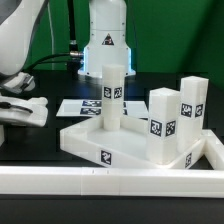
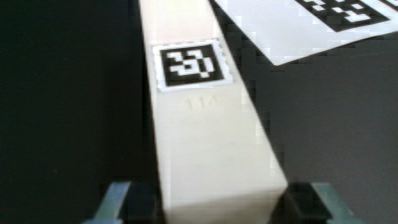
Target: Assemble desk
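Desk assembly, grasp of the last loose leg. In the exterior view the white plastic tray-like tabletop with raised rim (image 1: 95, 143) lies on the black surface (image 1: 40, 150) at centre frame. It sits just behind the long white border rail (image 1: 110, 181) that runs along the lower edge. Three white square-section legs stand upright on it: one at centre (image 1: 112, 95) and two at right (image 1: 162, 122) (image 1: 192, 103). How firmly they are seated cannot be told. The flat white marker board (image 1: 78, 106) lies behind the tabletop.

The fourth white square-section leg (image 2: 210, 120), tag face up, lies flat on the surface near a corner of the marker board (image 2: 311, 25). In the exterior view this spot falls at the left edge, where arm and leg cannot be told apart.

Risks: the leg lies slightly skewed between the fingers, so it may turn in the grip. A grip this near one end could let the long free end sag or swing when lifted. A tilted leg would then be likely to jam at its corner socket or knock the standing legs.

The hand (image 2: 214, 200) straddles the leg near one end, closed on it. Its two dark fingers (image 2: 119, 200) flank the leg's sides. It therefore reads as clenched, not released, with the leg held.
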Motion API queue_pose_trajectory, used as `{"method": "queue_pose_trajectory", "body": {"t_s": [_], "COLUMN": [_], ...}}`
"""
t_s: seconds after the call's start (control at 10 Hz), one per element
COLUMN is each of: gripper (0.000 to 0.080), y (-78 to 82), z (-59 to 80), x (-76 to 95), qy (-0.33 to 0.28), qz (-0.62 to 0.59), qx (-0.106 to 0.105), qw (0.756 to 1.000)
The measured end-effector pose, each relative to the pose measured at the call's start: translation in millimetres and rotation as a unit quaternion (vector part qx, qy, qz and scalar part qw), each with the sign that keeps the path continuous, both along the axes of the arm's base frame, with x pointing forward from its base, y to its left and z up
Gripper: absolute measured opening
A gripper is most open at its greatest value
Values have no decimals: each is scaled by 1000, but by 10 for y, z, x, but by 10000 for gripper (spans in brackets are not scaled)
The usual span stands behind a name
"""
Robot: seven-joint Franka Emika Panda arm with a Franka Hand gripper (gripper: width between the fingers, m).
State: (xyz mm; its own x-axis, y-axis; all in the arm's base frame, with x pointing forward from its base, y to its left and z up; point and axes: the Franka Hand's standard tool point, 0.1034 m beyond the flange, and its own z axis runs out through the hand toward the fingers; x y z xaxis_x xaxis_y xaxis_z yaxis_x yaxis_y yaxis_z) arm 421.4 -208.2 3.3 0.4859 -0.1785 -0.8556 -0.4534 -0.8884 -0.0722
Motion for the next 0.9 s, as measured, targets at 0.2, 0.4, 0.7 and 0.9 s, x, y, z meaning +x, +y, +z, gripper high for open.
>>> {"method": "queue_pose_trajectory", "body": {"t_s": [0.2,0.4,0.7,0.9], "gripper": [292,292,294,294], "y": [-17,-19,44,63], "z": [2,82,416,531], "x": [-6,40,202,322], "qy": [0,-6,3,-6], "qz": [-2,-2,-17,-21], "qx": [0,0,-20,-35], "qw": [1000,1000,1000,999]}}
